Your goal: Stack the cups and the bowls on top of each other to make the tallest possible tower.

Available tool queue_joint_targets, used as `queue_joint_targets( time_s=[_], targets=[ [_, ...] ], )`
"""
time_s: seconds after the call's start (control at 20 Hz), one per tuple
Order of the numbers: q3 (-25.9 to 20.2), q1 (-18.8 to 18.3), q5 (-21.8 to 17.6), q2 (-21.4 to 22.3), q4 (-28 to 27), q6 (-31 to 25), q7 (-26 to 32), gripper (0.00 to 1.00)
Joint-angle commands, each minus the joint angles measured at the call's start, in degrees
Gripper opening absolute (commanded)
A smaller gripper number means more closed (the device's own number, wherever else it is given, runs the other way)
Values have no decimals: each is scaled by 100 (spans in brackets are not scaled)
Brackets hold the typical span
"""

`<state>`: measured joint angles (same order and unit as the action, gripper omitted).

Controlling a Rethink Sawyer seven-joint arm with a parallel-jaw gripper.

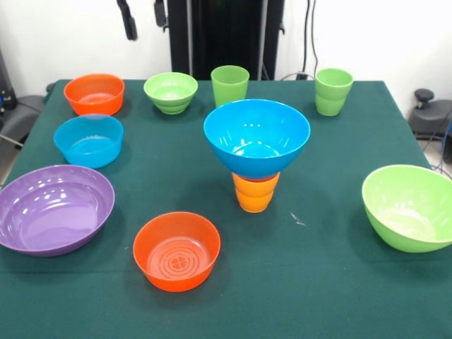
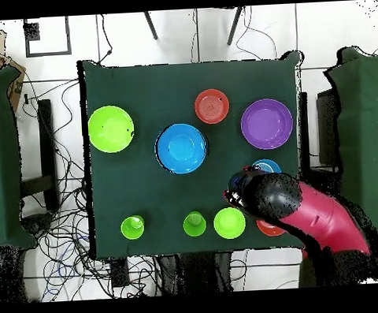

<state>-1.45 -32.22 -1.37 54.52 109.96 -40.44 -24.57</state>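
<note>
A blue bowl (image 1: 257, 135) sits upright on orange cups (image 1: 256, 192) nested together at mid-table; this tower shows from above as the blue bowl (image 2: 181, 147). My gripper (image 1: 144, 15) shows only as two dark fingertips at the top edge, apart and empty, high above the far row. The red arm (image 2: 322, 219) reaches in over the light blue bowl (image 1: 88, 140) and the far orange bowl (image 1: 94, 93). Loose pieces: a small lime bowl (image 1: 171, 92), a green cup (image 1: 229, 85), nested green cups (image 1: 333, 90), a purple bowl (image 1: 53, 208), a near orange bowl (image 1: 176, 251) and a large lime bowl (image 1: 409, 206).
All stands on a dark green table (image 1: 318, 268). The robot's black pedestal (image 1: 226, 35) rises behind the far edge. In the overhead view the arm partly hides the light blue bowl (image 2: 267, 166) and the orange bowl (image 2: 268, 230). Cables lie on the floor around the table.
</note>
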Motion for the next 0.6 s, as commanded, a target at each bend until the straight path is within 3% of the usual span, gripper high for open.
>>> queue_joint_targets(
  time_s=[0.05,0.2,0.4,0.6],
  targets=[
    [-143,189,7,-874,-319,603,-1697,100],
    [2,288,-131,-509,-151,348,-1684,100],
    [55,226,-431,-902,-21,962,-1669,100],
    [40,29,-701,-1142,-61,880,-1232,100]
  ],
)
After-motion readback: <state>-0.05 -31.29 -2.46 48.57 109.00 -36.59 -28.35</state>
